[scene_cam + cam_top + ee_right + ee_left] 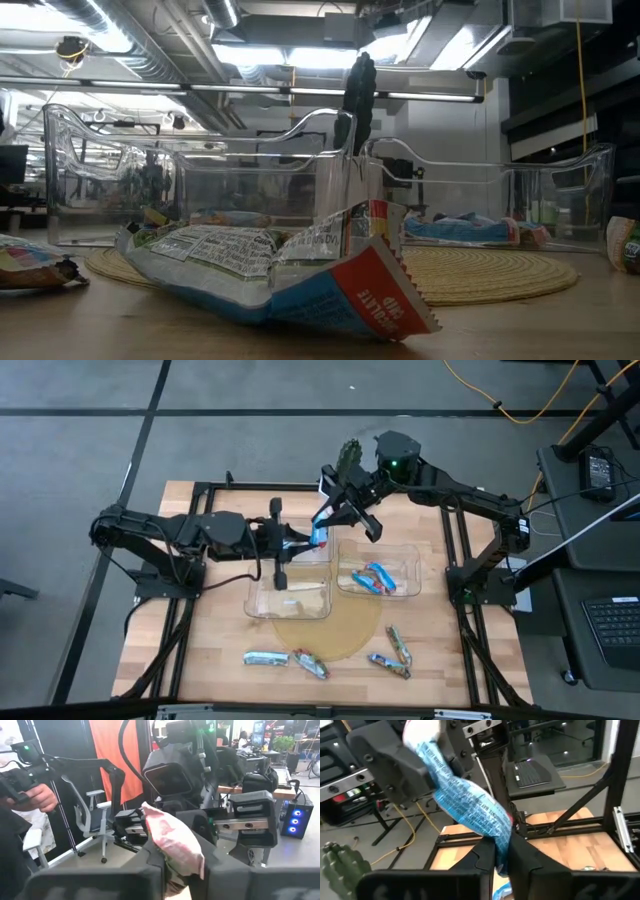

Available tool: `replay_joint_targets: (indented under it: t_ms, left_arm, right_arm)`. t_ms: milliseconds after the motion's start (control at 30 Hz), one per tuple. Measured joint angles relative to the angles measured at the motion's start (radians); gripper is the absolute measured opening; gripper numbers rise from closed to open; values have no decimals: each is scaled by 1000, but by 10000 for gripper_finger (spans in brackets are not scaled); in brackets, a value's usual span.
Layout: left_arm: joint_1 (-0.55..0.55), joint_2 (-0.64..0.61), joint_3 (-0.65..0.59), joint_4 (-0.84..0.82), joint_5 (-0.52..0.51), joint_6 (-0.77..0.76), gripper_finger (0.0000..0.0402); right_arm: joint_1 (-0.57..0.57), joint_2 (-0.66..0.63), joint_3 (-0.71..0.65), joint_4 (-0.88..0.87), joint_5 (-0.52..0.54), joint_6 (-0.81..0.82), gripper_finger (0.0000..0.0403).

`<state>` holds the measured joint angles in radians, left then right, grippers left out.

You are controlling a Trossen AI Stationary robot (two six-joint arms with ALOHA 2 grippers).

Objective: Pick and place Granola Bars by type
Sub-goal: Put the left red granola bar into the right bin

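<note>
One granola bar [320, 536], blue with a red end, is held in the air between both grippers, above the far left clear bin [290, 588]. My left gripper [311, 546] reaches in from the table's left and is shut on it. My right gripper [336, 518] comes from the far right and is shut on its other end. Blue bars [374, 578] lie on the floor of the right bin [402, 552]. Several more bars [266, 657] lie flat on the near part of the table. One silver-blue bar [280, 268] fills the foreground of the low view. My left gripper [502, 862] pinches one end of the blue bar [501, 837] between its two fingers, coming level from the table's left. The bar is lifted clear and slants away toward the other gripper. My right gripper [180, 870] pinches the opposite end of the same bar [172, 842] between its fingers, slanting in from the far right. That end also shows at the grey jaw in the left wrist view [422, 742]. The bar spans the two holds.
Three clear bins, two on the left and one on the right, stand partly on a round woven mat [345, 635] at the table's middle. A green cactus figure [348, 455] stands at the far edge. Loose bars [398, 647] lie near the front edge. A person's hand [42, 797] shows in the room beyond.
</note>
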<state>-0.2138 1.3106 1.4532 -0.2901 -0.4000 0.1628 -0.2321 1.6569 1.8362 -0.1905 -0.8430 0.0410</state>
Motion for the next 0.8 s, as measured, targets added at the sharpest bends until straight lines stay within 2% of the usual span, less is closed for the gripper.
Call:
replay_joint_targets:
  t_ms: [267,467,533,667,800]
  left_arm:
    - [-27,-80,0,-25,54,-124,92]
    - [-100,-161,1,-144,62,-253,136]
    - [-122,-175,1,-164,61,-295,141]
    - [-164,-173,-10,-180,53,-332,142]
    - [-183,-151,-40,-182,23,-338,138]
  right_arm:
    - [-13,-12,0,-2,-20,28,45]
    - [-31,-56,-1,-33,-20,18,37]
    - [-38,-80,-1,-80,-23,-14,37]
    - [-41,-142,0,-279,-12,-122,37]
    - [-38,-201,0,-539,80,-220,45]
